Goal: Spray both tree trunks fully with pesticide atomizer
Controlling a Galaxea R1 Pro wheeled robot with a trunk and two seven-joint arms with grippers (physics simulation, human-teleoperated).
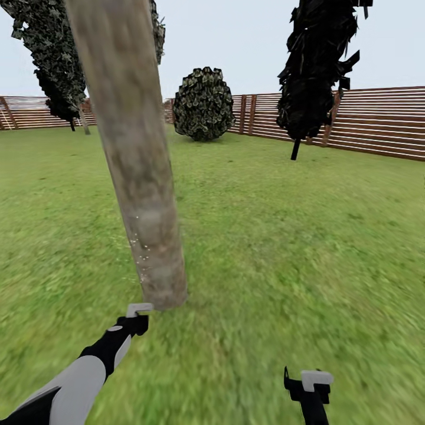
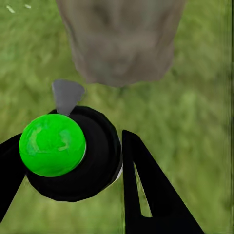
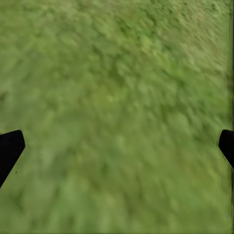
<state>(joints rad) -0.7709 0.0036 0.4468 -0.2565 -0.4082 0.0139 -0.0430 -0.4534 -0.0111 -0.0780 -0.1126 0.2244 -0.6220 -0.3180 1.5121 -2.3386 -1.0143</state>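
Directly ahead of the robot stands the near tree trunk [image 1: 139, 171], a thick, pale grey-brown column rising from the lawn [image 1: 283, 236] and leaning slightly in the head view. Fine whitish specks of pesticide [image 1: 140, 251] are scattered along the lower edge of the bark on the side toward the left arm, thin in extent, with most of the trunk showing bare. The left gripper [image 2: 73, 161] sits close to the foot of the trunk and is clenched on the pesticide atomizer [image 2: 73, 153], whose black round body carries a bright green cap [image 2: 52, 145] and a grey nozzle [image 2: 67, 95] aimed at the trunk base [image 2: 122, 44]. One black finger [image 2: 146, 190] presses against the atomizer's side. The right gripper [image 3: 117, 146] hangs over bare grass well to the right of the trunk, its fingers spread wide and holding nothing. Behind the trunk, to its left, a second tree [image 1: 56, 65] with ragged grey-green foliage stands near the brown slat fence [image 1: 378, 121]. To the trunk's right are a round bush [image 1: 203, 104] against the fence and, further right, a thin-stemmed black-foliaged tree [image 1: 316, 65].
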